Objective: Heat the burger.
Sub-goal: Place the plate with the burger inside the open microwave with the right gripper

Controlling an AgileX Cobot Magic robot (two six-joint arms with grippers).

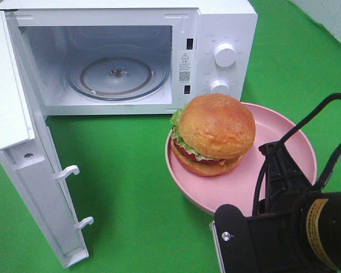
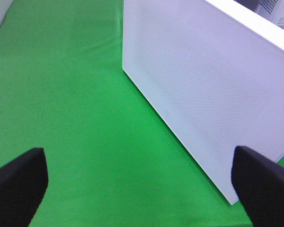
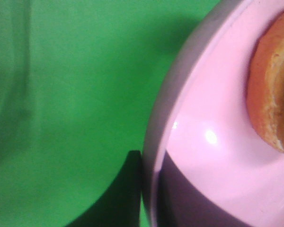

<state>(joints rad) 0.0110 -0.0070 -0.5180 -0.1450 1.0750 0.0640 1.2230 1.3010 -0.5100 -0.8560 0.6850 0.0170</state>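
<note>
The burger (image 1: 215, 134), with a golden-brown bun, lettuce and tomato, sits on a pink plate (image 1: 290, 142) just in front of the microwave's control panel. My right gripper (image 3: 149, 201) is shut on the plate's near rim, a dark finger (image 3: 130, 189) showing outside the rim. From above, its black wrist (image 1: 284, 222) covers that rim. The bun's edge (image 3: 270, 90) shows in the right wrist view. My left gripper (image 2: 139, 189) is open and holds nothing. Its fingertips (image 2: 19, 182) face the outer side of the microwave door (image 2: 203, 90). It is out of the high view.
The white microwave (image 1: 227, 34) stands at the back with its door (image 1: 23, 170) swung wide open to the left. Its glass turntable (image 1: 118, 77) is bare. Two knobs (image 1: 224, 54) are on the right panel. Green cloth (image 1: 131, 182) covers the table.
</note>
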